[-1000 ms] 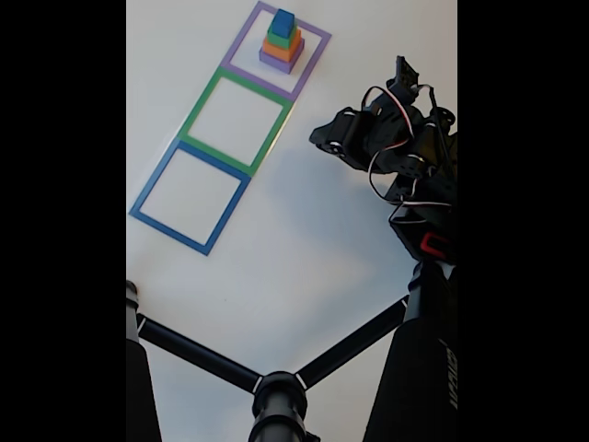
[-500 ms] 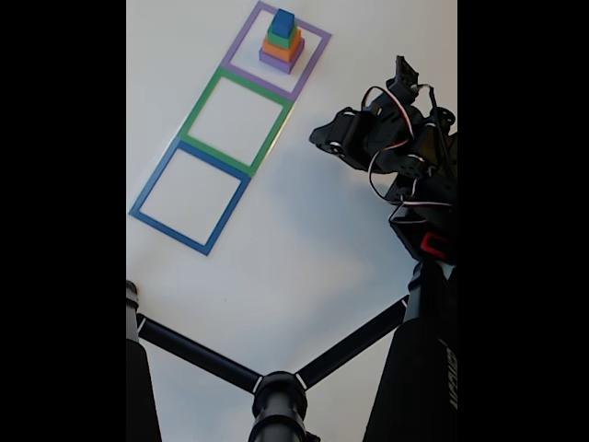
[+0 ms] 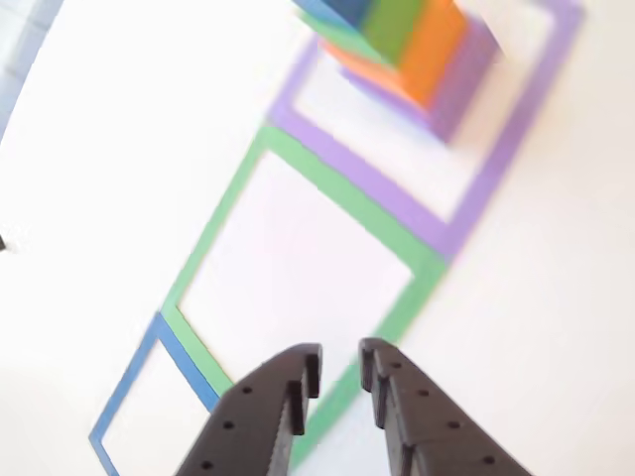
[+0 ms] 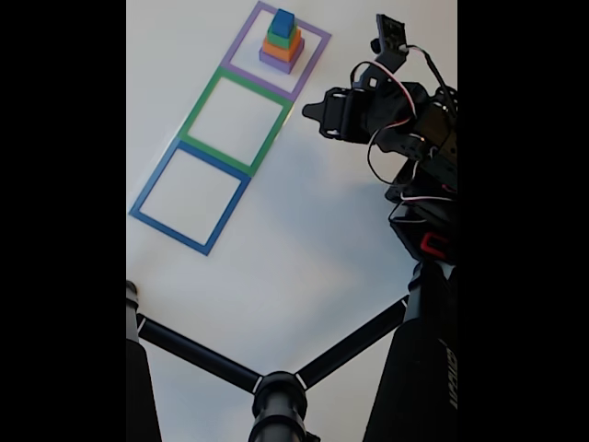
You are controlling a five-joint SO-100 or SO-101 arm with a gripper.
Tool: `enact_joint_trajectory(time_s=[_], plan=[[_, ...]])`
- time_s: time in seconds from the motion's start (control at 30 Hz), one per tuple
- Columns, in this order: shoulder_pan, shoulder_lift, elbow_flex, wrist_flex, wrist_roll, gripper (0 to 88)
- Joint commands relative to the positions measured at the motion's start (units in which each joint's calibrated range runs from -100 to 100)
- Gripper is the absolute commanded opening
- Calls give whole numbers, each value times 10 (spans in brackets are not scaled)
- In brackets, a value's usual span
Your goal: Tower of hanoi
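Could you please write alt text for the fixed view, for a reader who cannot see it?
A four-block tower, purple at the bottom, then orange, green and a blue cube on top, stands inside the purple square outline on a white table. Green and blue outlines adjoin it, both empty. The black robot arm sits at the right, apart from the tower.

Hobby robotics bench: white tabletop, black tripod legs, taped square outlines

The black, jointed robot arm with red and white wires sits folded at the right of the fixed view. In the other view, its black two-fingered tool enters from the bottom edge, tips narrowly parted, holding nothing.
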Motion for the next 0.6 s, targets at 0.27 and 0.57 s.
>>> enact_joint_trajectory(time_s=[0.27, 0.57], plan=[[82, 90, -186, -118, 819, 3], [33, 188, -392, 71, 1054, 2]])
